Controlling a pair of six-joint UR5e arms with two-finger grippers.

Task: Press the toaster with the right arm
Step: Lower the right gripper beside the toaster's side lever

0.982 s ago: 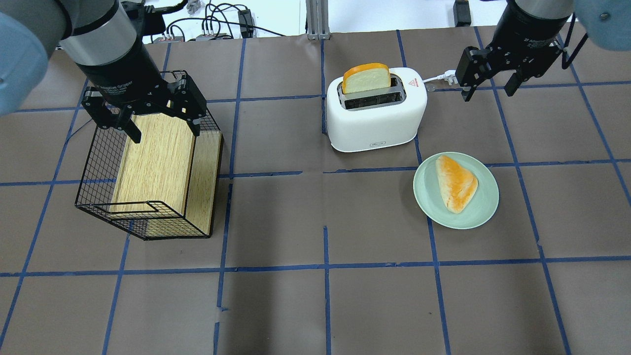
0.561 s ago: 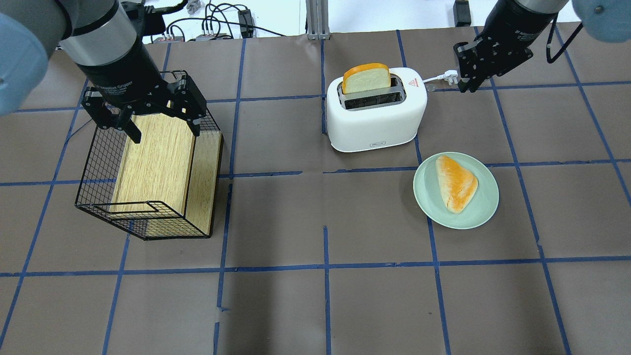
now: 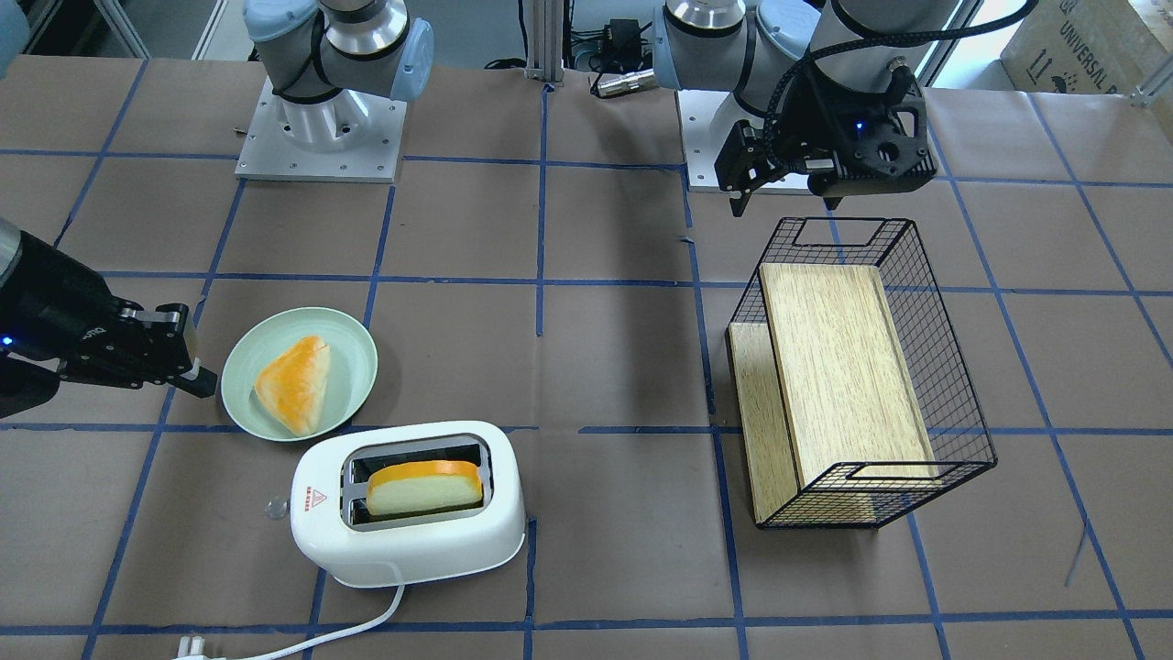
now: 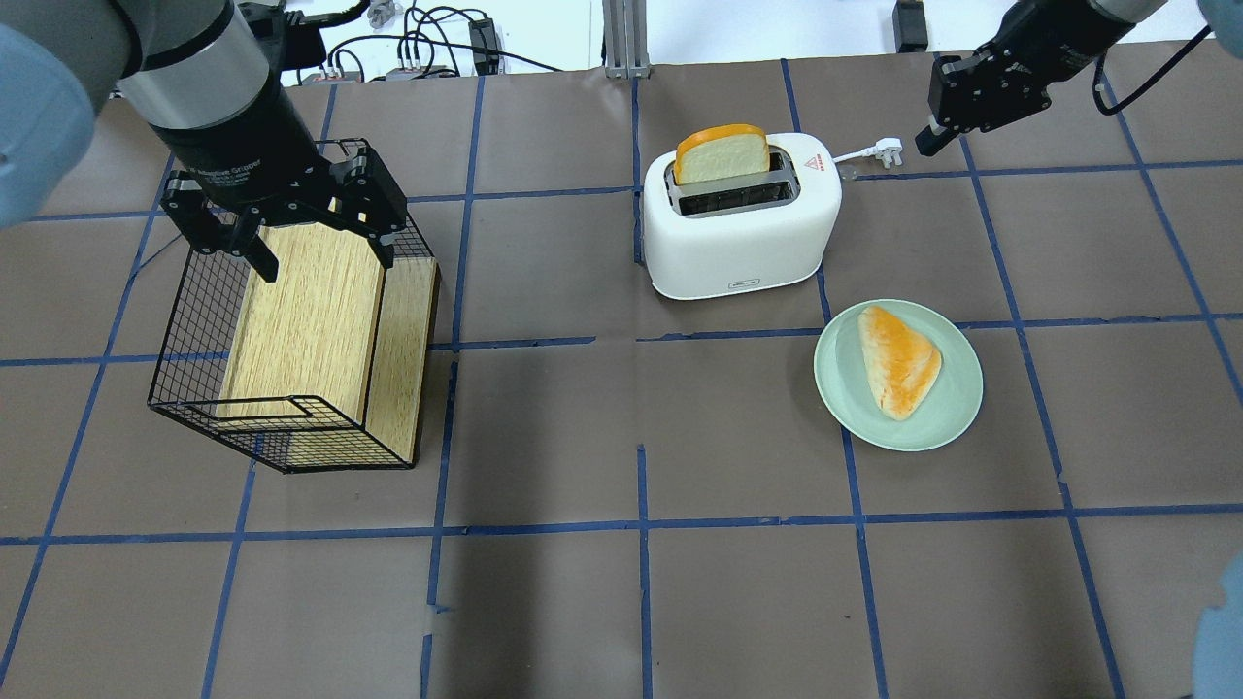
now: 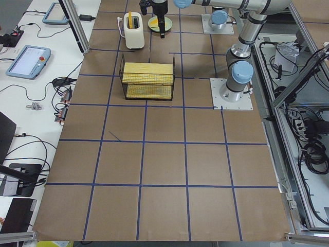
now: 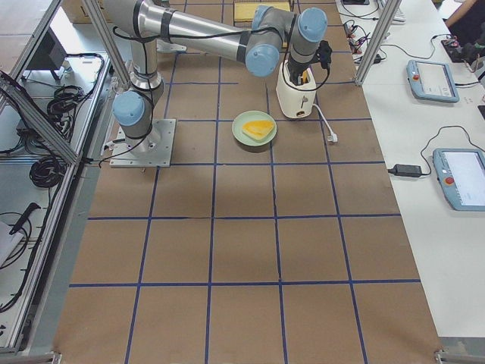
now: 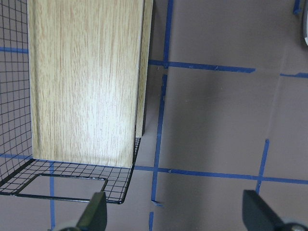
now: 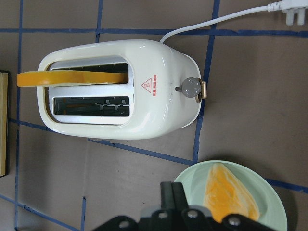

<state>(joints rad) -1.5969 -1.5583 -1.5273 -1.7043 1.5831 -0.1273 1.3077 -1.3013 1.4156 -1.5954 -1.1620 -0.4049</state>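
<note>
The white two-slot toaster (image 4: 738, 238) stands at the table's far middle, with a bread slice (image 4: 723, 155) upright in its far slot. Its red triangle sticker and clear knob (image 4: 850, 173) are on the right end. My right gripper (image 4: 927, 144) is shut and empty, above the table to the right of the toaster, past the plug (image 4: 886, 150), not touching it. The right wrist view looks down on the toaster (image 8: 159, 96) and its knob (image 8: 190, 87). My left gripper (image 4: 325, 262) is open and empty over the wire basket (image 4: 291, 456).
A pale green plate (image 4: 957, 408) with a triangular bun (image 4: 898, 359) lies in front of the toaster's right end. The black wire basket holds a wooden board (image 4: 311, 311) at the left. The toaster's white cord (image 3: 367, 623) trails across the table.
My right gripper's fingers have come together and its wrist has turned. It has shifted up in the overhead view. The left arm has not moved.
</note>
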